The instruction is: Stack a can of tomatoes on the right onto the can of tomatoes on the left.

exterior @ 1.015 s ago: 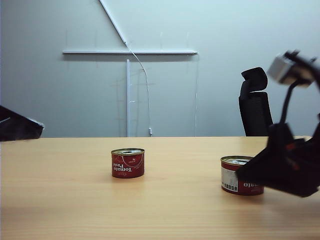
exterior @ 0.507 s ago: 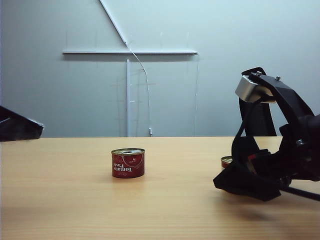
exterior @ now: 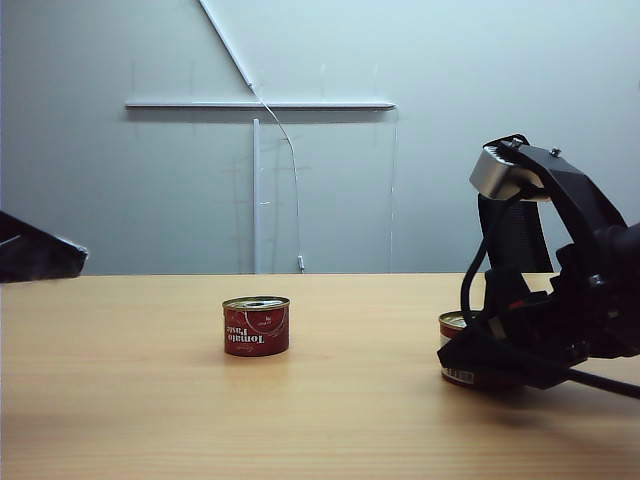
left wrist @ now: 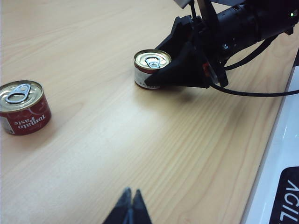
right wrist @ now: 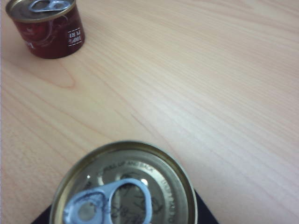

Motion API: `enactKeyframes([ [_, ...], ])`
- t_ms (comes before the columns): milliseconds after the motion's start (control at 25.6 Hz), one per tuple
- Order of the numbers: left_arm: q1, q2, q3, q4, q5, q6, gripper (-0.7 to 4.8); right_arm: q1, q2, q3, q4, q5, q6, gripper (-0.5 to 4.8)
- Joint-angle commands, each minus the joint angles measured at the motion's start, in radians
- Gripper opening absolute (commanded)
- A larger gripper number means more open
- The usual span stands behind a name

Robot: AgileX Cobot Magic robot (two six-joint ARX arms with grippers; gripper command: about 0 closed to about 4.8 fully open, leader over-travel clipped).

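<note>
I count two cans on my wooden table [exterior: 130, 400] and two arms. Going left to right in the exterior view: the left arm [exterior: 35, 255] is only a dark shape at the nine o'clock edge, well apart from everything. Then the left tomato can [exterior: 256, 326] stands upright near the centre, label facing me, untouched. At three o'clock sits the right tomato can [exterior: 458, 348], mostly hidden behind the right gripper [exterior: 490, 357], which is down at table level around it.

The left wrist view gives me what the exterior cannot: the left gripper [left wrist: 130, 207] with its fingertips pressed together over bare wood, holding nothing, and both cans from above, the left tomato can [left wrist: 22, 107] at nine o'clock and the right tomato can [left wrist: 150, 68] up near twelve with the right gripper's dark fingers [left wrist: 180, 70] flanking it. The right wrist view shows the right can's lid and pull tab [right wrist: 124, 186] right under the camera, the other can [right wrist: 46, 25] at eleven o'clock. The jaws already pinch the can.

Against a second ago, the right arm has come down and forward onto its can; both cans and the left arm have stayed put.
</note>
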Motion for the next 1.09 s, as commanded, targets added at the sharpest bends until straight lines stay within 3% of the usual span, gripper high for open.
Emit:
enactKeyframes([
  [39,0.001,0.0,0.003,0.013,0.003,0.0,-0.04,0.0,-0.004,0.003,0.066,0.007,0.0,1.76],
  [312,0.009,0.0,0.004,0.013,0.003,0.0,-0.04,0.001,-0.013,0.048,0.209,-0.024,0.093,1.76],
  [390,0.032,0.0,0.004,0.013,0.006,0.0,-0.04,0.001,-0.013,0.105,0.155,-0.075,0.117,1.76],
  [468,0.086,0.0,0.004,0.013,0.005,0.0,-0.04,0.002,-0.012,0.221,-0.015,-0.173,0.113,1.76],
  [624,0.167,0.0,0.004,0.013,0.003,0.0,-0.04,0.002,0.002,0.379,-0.235,-0.201,0.1,1.76],
  [780,0.225,0.0,0.004,0.013,0.003,0.0,-0.04,0.002,0.071,0.489,-0.264,-0.218,0.04,1.75],
  [936,0.265,0.0,0.004,0.013,0.003,0.0,-0.04,0.009,0.225,0.642,-0.321,-0.32,0.036,1.75],
  [1093,0.302,0.0,0.004,0.013,0.003,0.0,-0.04,0.041,0.309,0.742,-0.419,-0.316,-0.005,1.75],
])
